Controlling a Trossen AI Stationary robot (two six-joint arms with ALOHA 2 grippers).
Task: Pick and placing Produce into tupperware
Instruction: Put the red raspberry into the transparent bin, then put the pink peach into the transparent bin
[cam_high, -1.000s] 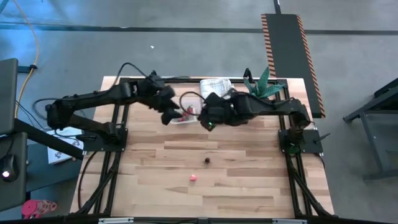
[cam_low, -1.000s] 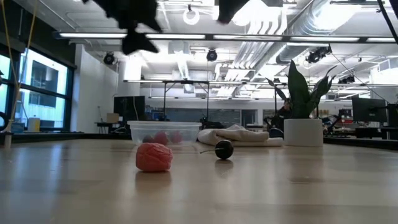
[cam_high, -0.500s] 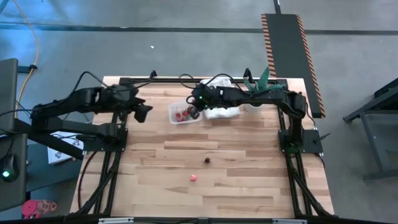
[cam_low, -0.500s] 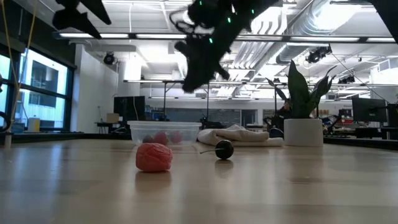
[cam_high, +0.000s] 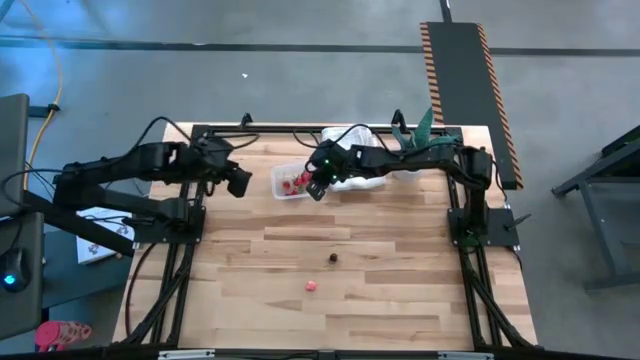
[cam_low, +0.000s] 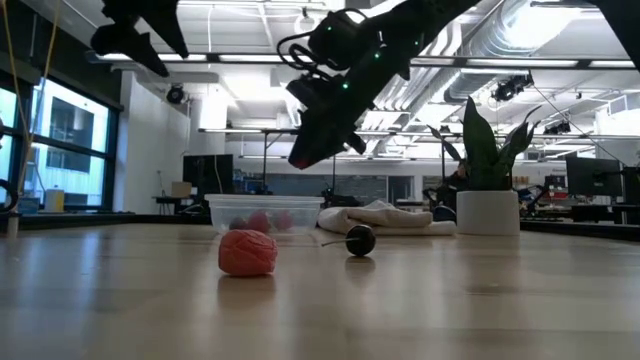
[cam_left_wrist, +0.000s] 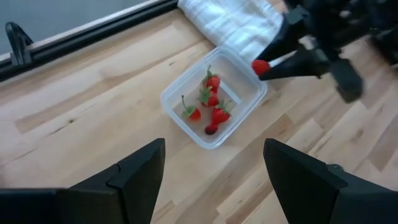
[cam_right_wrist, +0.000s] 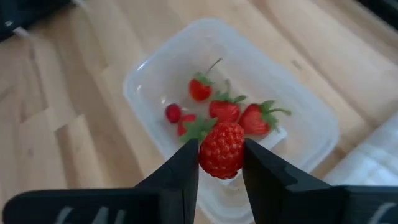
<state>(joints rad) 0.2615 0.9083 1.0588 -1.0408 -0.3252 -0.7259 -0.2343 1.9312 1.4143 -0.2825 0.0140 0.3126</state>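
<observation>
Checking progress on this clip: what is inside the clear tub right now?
The tub holds about five small red fruits with green stems. The right hand holds a raspberry above it, covering part of the floor.

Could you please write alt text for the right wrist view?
The right gripper holds a red raspberry between its fingers, just above a clear plastic tub on a wooden table. Several small strawberries lie in the tub.
</observation>
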